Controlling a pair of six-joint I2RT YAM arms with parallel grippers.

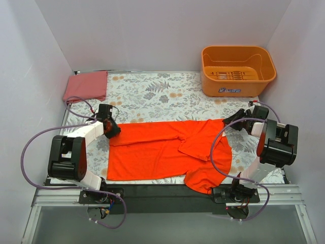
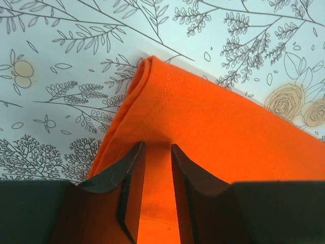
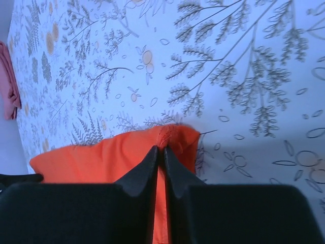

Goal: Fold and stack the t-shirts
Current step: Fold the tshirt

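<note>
The vivid orange-red t-shirt (image 1: 162, 150) lies partly folded across the middle of the floral table cover, its right part hanging toward the near edge. My left gripper (image 1: 112, 131) sits at the shirt's far left corner. In the left wrist view its jaws (image 2: 157, 147) stand apart, straddling a strip of the orange cloth (image 2: 213, 122). My right gripper (image 1: 227, 121) is at the far right corner, and its jaws (image 3: 162, 149) pinch a bunched hem of the shirt (image 3: 101, 157). The duller pinkish-red t-shirt (image 1: 86, 85) lies as a folded rectangle at the far left corner.
A rigid orange plastic tub (image 1: 237, 70) stands at the far right. White walls enclose the table on three sides. The pink folded shirt's edge (image 3: 7, 86) shows at the left of the right wrist view. Purple cables loop beside both arms.
</note>
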